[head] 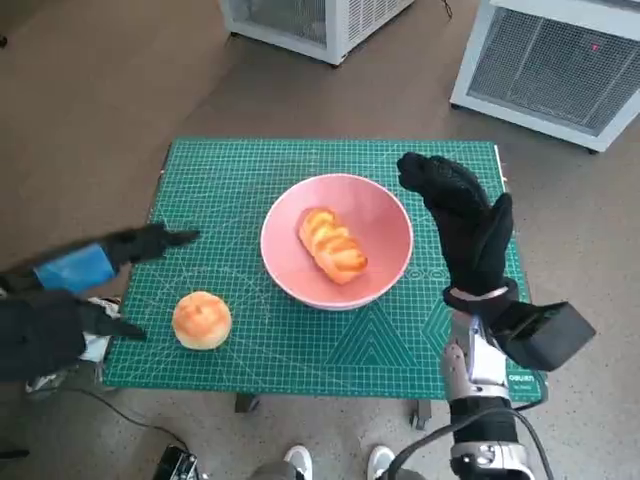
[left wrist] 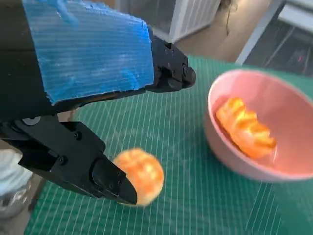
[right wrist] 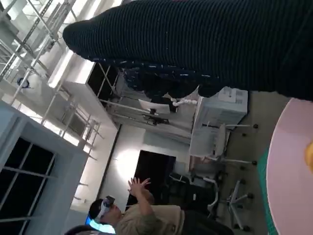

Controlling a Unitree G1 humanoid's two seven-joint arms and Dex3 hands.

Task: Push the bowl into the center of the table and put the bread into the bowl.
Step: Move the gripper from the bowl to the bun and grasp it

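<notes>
- Head view: a pink bowl [head: 337, 240] sits near the middle of the green mat [head: 250, 180] on the table. A long bread [head: 333, 245] lies inside the bowl. A round bun [head: 202, 320] sits on the mat, toward the robot's left and well apart from the bowl.
- Head view: the left hand [head: 95, 262] hangs over the left edge of the mat. Its fingers are spread apart and hold nothing. The bun is near it but not touching. The right hand [head: 465, 225] stands up just beside the bowl on the right side. Its fingers are straight and it holds nothing.
- Left wrist view: the left hand [left wrist: 98, 98] is open, with the bun [left wrist: 142, 175] on the mat beyond its fingers. The bowl [left wrist: 259, 127] with the long bread [left wrist: 245, 128] is farther off.
- Right wrist view: the glove [right wrist: 205, 44] fills one side. The bowl's pink rim [right wrist: 288, 171] shows at the edge. A person [right wrist: 142, 215] sits far away with one hand raised.
</notes>
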